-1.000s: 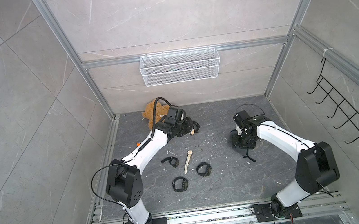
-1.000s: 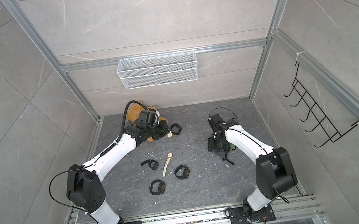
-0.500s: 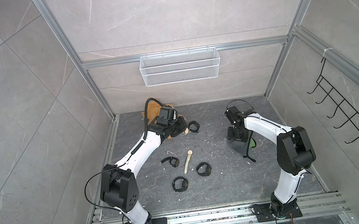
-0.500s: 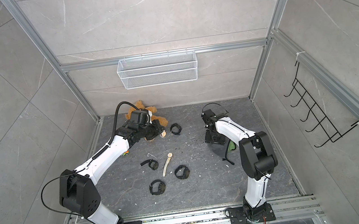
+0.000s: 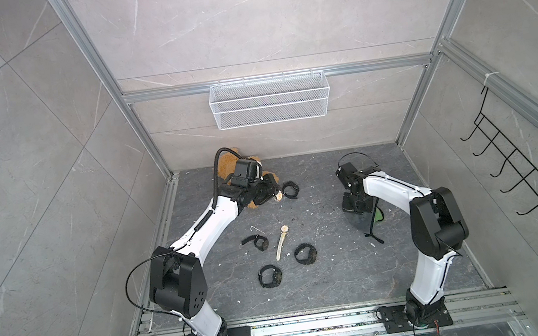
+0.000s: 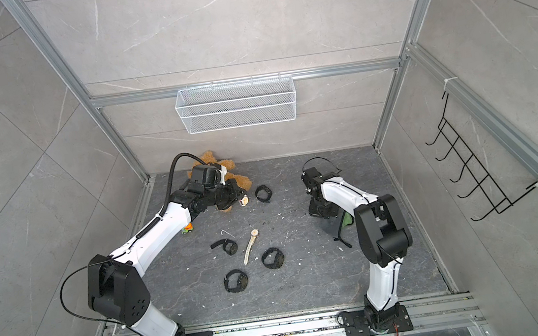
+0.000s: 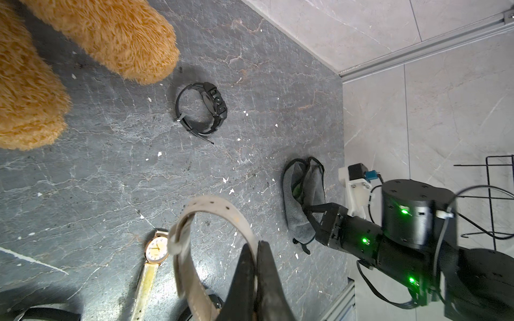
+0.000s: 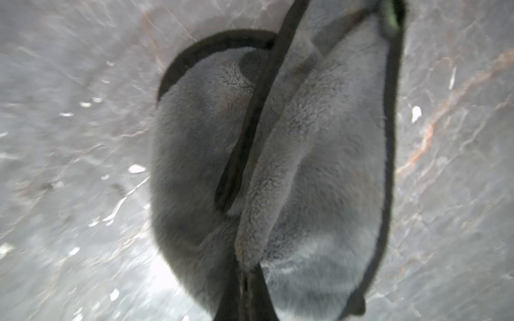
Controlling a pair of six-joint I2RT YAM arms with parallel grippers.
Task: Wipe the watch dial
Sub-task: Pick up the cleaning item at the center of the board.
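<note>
Near the teddy, your left hand (image 7: 256,247) pinches the beige-strapped watch (image 7: 211,222). Your right hand (image 8: 244,278) seems clamped on the grey cloth (image 8: 278,166); next, bring them together.

Fluffy grey cloth (image 8: 319,166), matt stone floor (image 8: 69,139)

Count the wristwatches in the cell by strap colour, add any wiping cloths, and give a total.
Black-strap watch: 4
Pale-strap watch: 2 (one flat on the floor, one pinched by its strap in the left gripper)
Grey cloth: 1
Total: 7
</note>
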